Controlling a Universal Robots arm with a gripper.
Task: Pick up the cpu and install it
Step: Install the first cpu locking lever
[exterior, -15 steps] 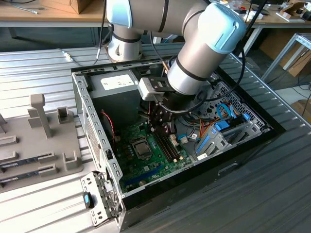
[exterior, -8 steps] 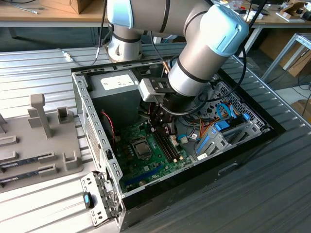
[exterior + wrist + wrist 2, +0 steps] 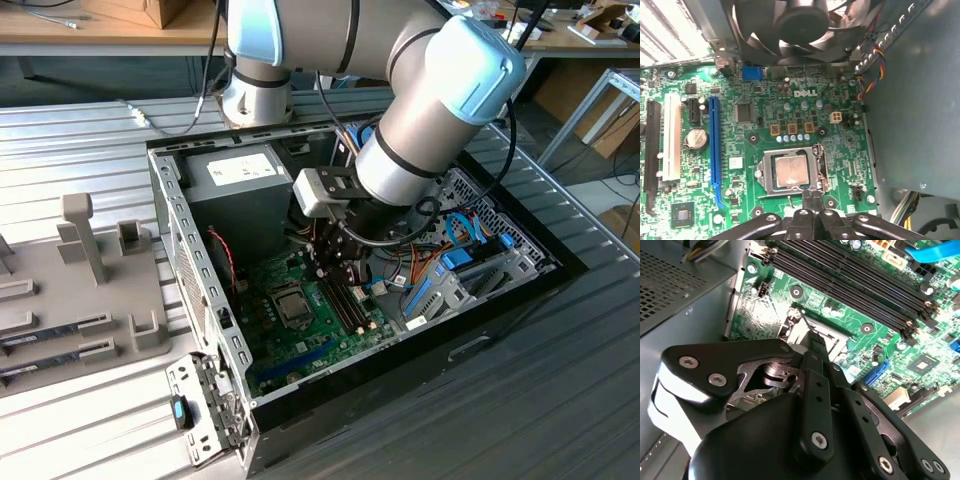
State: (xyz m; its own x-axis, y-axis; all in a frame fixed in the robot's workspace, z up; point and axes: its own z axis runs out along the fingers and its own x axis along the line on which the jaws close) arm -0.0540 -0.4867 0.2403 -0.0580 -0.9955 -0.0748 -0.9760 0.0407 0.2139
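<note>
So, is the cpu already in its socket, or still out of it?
In. The cpu lies flat inside the socket frame on the motherboard in the first wrist view, with the gripper just at the frame's edge.

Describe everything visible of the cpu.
The cpu is a small flat square chip with a silvery-grey metal top that looks dull and smudged. It lies flat in its socket on the green motherboard, framed by the socket's metal bracket. The gripper sits at the socket's edge, beside the chip, fingertips together.

A dull brushed-metal top is shown by the cpu; matt black plastic by the tool beside it.
</note>
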